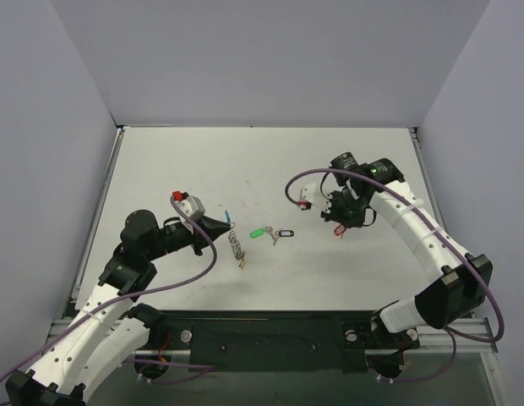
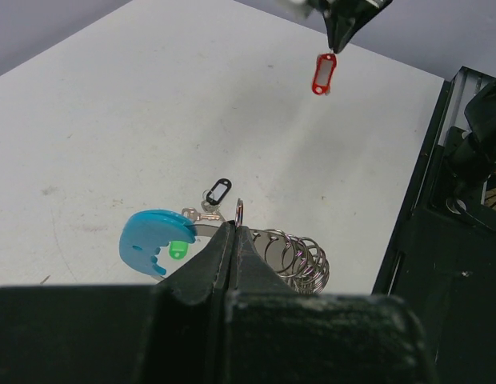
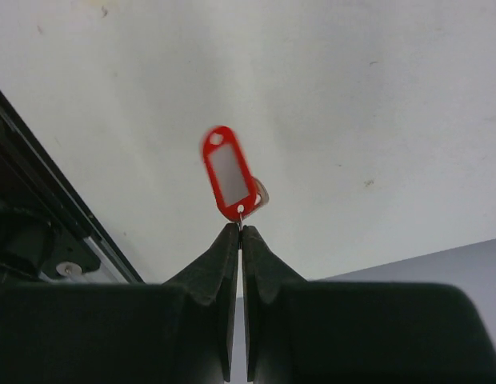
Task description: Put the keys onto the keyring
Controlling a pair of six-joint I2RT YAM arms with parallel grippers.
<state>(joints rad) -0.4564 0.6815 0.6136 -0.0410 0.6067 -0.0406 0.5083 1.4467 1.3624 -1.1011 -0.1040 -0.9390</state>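
My left gripper (image 2: 234, 230) is shut on a ring of the keyring (image 2: 300, 260), a coiled silvery chain with a curved light-blue tag (image 2: 152, 240); the chain (image 1: 237, 245) hangs from the left gripper (image 1: 225, 227) down to a yellow piece (image 1: 242, 264). On the table just right of it lie the green-tagged key (image 1: 259, 232) and the black-tagged key (image 1: 285, 233). My right gripper (image 3: 239, 229) is shut on the small ring of the red-tagged key (image 3: 229, 173), which dangles in the air. In the top view that red-tagged key (image 1: 338, 230) hangs at the right gripper (image 1: 343, 222), apart from the keyring.
The white table (image 1: 262, 169) is walled by grey panels on three sides. A black rail (image 1: 270, 338) carrying the arm bases runs along the near edge. Purple cables (image 1: 308, 178) loop off both wrists.
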